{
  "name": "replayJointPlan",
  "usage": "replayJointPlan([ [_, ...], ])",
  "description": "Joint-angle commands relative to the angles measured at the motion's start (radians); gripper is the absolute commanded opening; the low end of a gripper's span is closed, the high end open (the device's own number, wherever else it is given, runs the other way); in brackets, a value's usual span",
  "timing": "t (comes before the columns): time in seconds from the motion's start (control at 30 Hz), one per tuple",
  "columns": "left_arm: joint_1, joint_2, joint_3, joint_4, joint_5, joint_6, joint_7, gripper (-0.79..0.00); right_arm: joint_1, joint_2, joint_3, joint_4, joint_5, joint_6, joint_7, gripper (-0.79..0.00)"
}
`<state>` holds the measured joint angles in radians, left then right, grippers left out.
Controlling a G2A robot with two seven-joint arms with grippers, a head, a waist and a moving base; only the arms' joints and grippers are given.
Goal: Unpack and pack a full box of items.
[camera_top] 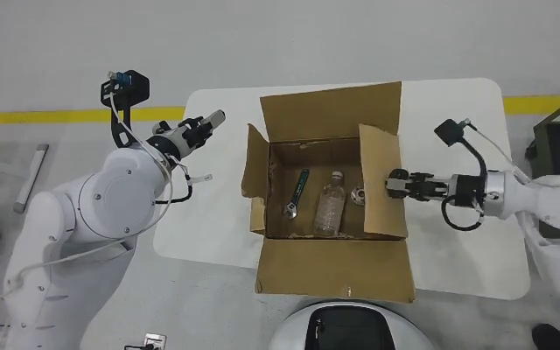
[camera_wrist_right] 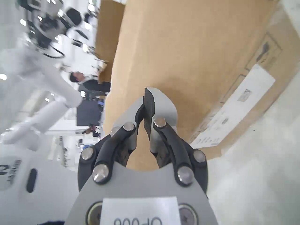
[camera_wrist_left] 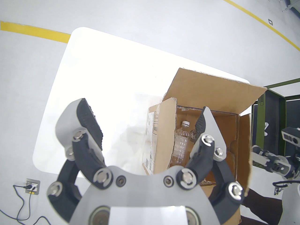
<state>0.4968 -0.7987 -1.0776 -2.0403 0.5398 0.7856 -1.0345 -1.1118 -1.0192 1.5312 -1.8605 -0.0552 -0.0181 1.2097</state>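
- Both the left arm point(camera_top: 122, 197) and the right arm point(camera_top: 525, 197) wear glossy white rounded shells with bulky round joints.
- Black cables point(camera_top: 459, 214) loop loosely beside each forearm.
- A small black camera box point(camera_top: 125, 86) sits on a bracket at each wrist.
- The left gripper point(camera_wrist_left: 143, 107) has a grey metal base plate, black link bars, shiny round screws point(camera_wrist_left: 102, 177) and grey fingers with black ribbed pads point(camera_wrist_left: 90, 120).
- The right gripper point(camera_wrist_right: 145, 101) is built the same, with a white printed label point(camera_wrist_right: 139, 210) on its base.
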Motion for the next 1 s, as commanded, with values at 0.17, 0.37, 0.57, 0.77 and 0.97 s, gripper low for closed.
replayJointPlan([
  [0.17,0.0,0.0,0.0,0.0,0.0,0.0,0.0,0.0,0.032,-0.002,-0.117,-0.031,-0.144,0.044,-0.043,-0.785],
  [0.37,0.0,0.0,0.0,0.0,0.0,0.0,0.0,0.0,0.014,0.006,-0.021,-0.047,-0.067,0.002,-0.108,-0.785],
  [0.57,0.033,0.0,-0.008,0.008,-0.011,-0.03,0.044,0.0,0.014,0.006,-0.021,-0.047,-0.067,0.002,-0.108,-0.785],
  [0.77,0.105,0.006,-0.007,0.006,0.04,-0.05,0.064,-0.785,-0.016,0.001,-0.002,-0.033,-0.016,0.005,-0.211,-0.785],
  [0.97,0.165,0.016,0.018,-0.007,0.173,-0.059,0.046,-0.785,-0.102,-0.008,0.13,-0.015,0.135,0.007,-0.517,-0.785],
])
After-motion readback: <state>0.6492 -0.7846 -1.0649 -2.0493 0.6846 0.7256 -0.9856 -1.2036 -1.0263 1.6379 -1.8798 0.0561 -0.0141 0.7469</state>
